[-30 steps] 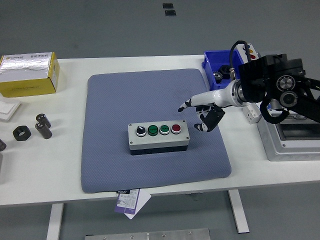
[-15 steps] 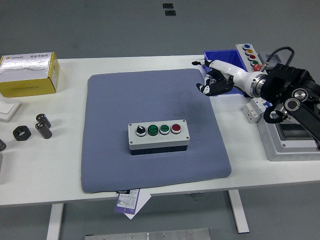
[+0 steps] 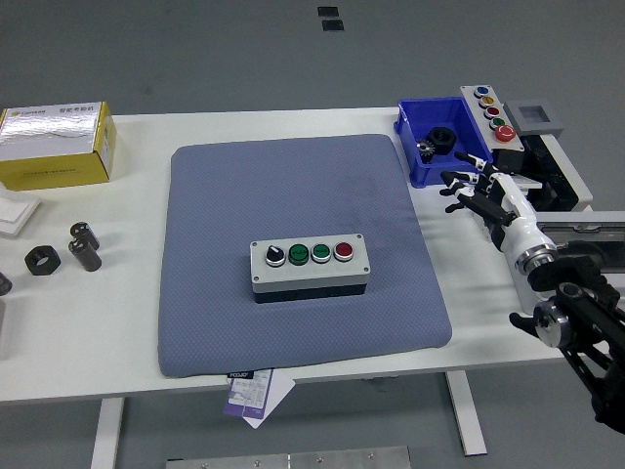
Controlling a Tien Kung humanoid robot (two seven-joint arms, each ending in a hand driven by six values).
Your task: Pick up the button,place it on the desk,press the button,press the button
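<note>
A grey button box (image 3: 311,267) rests on the blue-grey mat (image 3: 293,195), near its front middle. Its top carries a black knob, two green buttons and a red button (image 3: 344,251) in a row. My right hand (image 3: 479,192) hovers over the table to the right of the mat, just in front of the blue bin, with fingers spread and nothing in it. It is well clear of the box. My left hand is out of view.
A blue bin (image 3: 437,147) with a black part stands at the back right, beside a second button panel (image 3: 491,111) and grey equipment (image 3: 562,186). A yellow box (image 3: 57,145) and black nuts (image 3: 44,260) lie on the left. Paper hangs off the front edge.
My right hand has pulled back from beside the button box, swung up past the mat's back right corner, and now sits at the table's right with the arm withdrawn.
</note>
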